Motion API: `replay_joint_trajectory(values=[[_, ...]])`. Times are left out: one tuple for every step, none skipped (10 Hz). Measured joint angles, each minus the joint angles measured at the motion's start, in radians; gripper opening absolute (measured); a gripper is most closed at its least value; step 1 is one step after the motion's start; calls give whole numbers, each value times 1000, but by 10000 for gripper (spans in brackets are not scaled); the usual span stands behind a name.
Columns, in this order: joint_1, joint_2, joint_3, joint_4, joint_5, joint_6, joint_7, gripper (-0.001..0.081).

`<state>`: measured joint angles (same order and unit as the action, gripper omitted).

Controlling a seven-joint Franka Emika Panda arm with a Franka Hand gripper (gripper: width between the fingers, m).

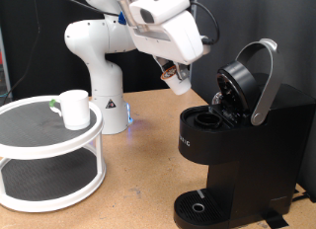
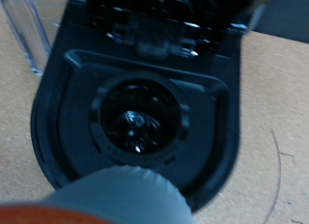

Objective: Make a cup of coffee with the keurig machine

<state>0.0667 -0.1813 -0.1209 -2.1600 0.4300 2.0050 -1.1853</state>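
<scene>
Hovering hand [image 1: 178, 79] above open keurig machine [image 1: 237, 130], coffee pod in grip; wrist view alone shows empty pod chamber [image 2: 138, 121].

My arm [image 1: 99, 51]: glossy white rounded segments on a flared white base bearing a small dark mark and blue light. My gripper [image 1: 176, 79]: white, boxy housing, black cable trailing behind.

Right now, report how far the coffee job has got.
Done: the keurig machine has its lid handle raised, and the pod chamber is exposed. In hand: the gripper hovers above the open brew head; it holds a coffee pod. Left: the cup sits on the round white shelf, not on the drip base.
</scene>
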Motion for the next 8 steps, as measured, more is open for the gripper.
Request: replay_joint_trajectory(values=[[2, 11, 9, 5, 0, -3, 0, 431], [3, 21, 21, 6, 0, 6, 6, 431], [4, 30, 34, 6, 0, 17, 13, 431], [6, 37, 46, 6, -2, 27, 23, 431], [7, 44, 58, 6, -3, 38, 34, 431], [8, 52, 69, 5, -4, 48, 42, 431], [8, 57, 79, 3, -6, 58, 49, 431], [9, 61, 90, -1, -9, 68, 60, 431]])
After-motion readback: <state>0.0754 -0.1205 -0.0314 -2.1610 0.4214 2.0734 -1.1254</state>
